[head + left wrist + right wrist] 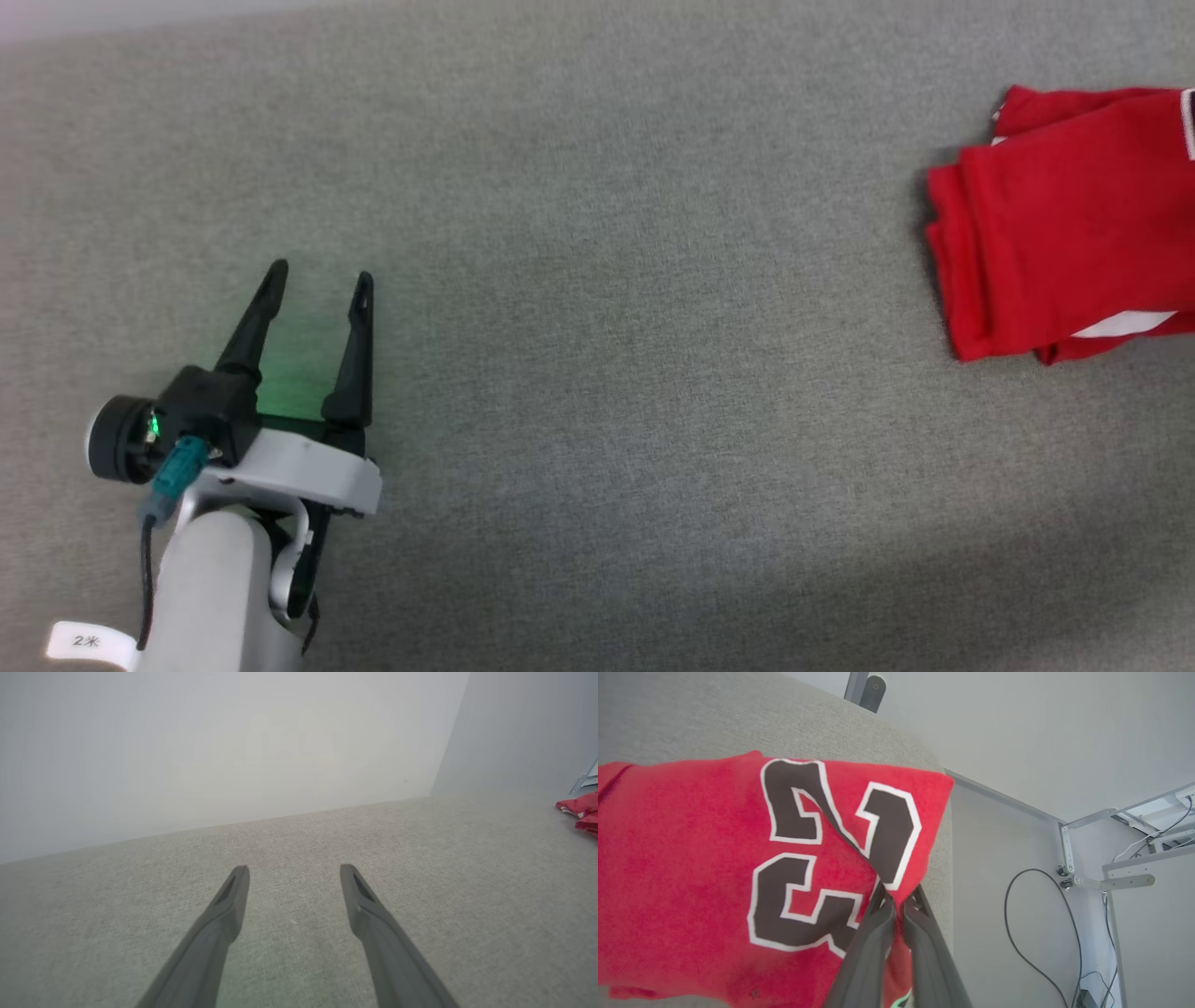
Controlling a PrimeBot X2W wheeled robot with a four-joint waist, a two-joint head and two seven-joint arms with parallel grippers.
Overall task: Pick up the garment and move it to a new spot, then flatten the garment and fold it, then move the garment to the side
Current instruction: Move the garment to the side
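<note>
The garment (1055,215) lies folded at the tabletop's (597,280) far right. Our right gripper (899,897) has its fingers clenched on its edge beside the number print. We should slide it low and steadily, sparing the folds. Our left gripper (320,273) hangs spread and empty, well apart.

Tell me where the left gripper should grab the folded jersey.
Probably the garment at its near-left corner, approached from the robot's left: the folded layers end there in an exposed edge facing the open left gripper. The right gripper pinches cloth by the number print.
</note>
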